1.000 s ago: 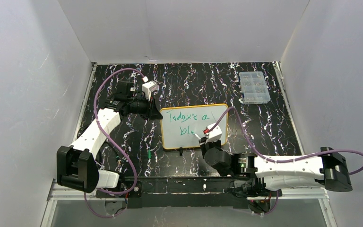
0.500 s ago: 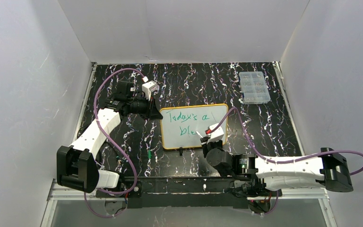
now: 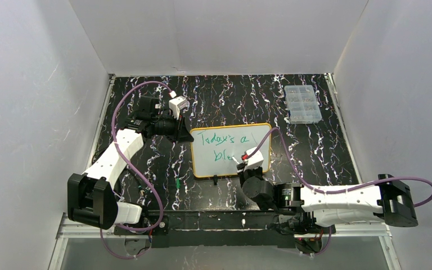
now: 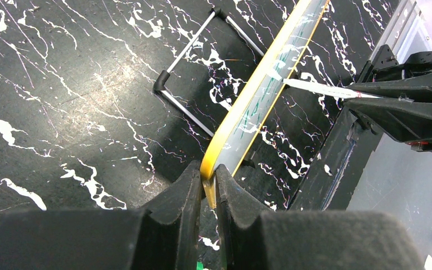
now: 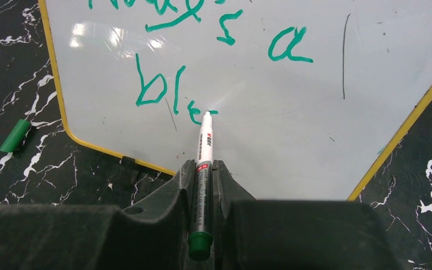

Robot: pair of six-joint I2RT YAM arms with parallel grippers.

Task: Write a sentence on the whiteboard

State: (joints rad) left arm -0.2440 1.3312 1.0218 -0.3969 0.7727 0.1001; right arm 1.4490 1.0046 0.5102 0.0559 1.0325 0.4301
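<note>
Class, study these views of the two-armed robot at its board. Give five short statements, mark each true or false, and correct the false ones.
1. The left hand is clamped on the edge of the yellow-framed whiteboard. True.
2. The right hand holds a white-barrelled marker with its tip against the board. True.
3. The writing on the board is red. False: it is green.
4. The clear compartmented plastic box rests on the whiteboard. False: it stands apart, at the far right of the black marbled table.
5. The small green cap is on the marker's tip. False: it lies on the table beside the board.
</note>
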